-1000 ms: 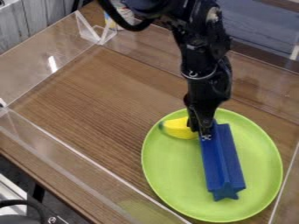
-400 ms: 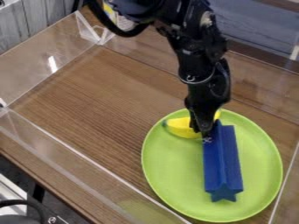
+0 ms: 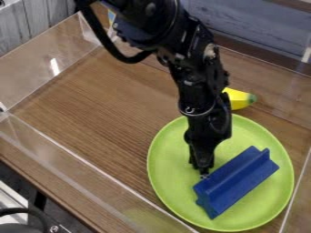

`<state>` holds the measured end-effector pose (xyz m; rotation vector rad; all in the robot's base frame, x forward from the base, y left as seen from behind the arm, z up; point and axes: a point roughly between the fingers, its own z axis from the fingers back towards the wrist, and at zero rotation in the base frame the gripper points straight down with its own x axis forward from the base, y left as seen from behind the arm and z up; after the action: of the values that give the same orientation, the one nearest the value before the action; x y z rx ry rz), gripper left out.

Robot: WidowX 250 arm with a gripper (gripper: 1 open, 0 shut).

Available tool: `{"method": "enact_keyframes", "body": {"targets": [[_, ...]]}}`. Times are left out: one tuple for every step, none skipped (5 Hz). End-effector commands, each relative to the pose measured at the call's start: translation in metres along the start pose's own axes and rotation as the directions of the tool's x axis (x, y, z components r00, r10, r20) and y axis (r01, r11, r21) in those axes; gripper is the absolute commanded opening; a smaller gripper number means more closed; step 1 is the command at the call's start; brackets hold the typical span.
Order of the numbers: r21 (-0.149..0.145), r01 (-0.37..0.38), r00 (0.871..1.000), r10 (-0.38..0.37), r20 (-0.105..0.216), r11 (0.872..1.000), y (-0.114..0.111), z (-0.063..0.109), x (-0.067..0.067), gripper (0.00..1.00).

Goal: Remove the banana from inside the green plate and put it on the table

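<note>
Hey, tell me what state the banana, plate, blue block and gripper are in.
Banana: partly hidden by the arm, past the plate's far rim.
Green plate: flat, bearing the block.
Blue block: lying slantwise on the plate.
Gripper: shut, low over the plate.

Open passage: the wood tabletop (image 3: 91, 105) left of the green plate (image 3: 165, 173). Obstruction: the blue block (image 3: 235, 182), apparently bordering the arm's black gripper (image 3: 203, 168).

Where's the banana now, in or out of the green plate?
Out, it seems: the banana shows beyond the rim of the green plate, partly hidden behind the gripper.
</note>
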<state>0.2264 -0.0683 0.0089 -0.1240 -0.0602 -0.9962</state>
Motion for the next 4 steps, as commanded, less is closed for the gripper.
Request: {"method": "enact_keyframes", "body": {"targets": [[-0.071,-0.026,0.997,0.021,-0.074,0.997,-0.019,-0.002,-0.023,0.0],[-0.07,-0.028,0.997,0.023,-0.072,0.997,-0.018,0.005,-0.022,0.0],[-0.07,-0.028,0.997,0.023,-0.071,0.997,-0.018,0.01,-0.021,0.0],[-0.068,-0.029,0.997,0.024,-0.069,0.997,-0.017,0.014,-0.021,0.0]]}}
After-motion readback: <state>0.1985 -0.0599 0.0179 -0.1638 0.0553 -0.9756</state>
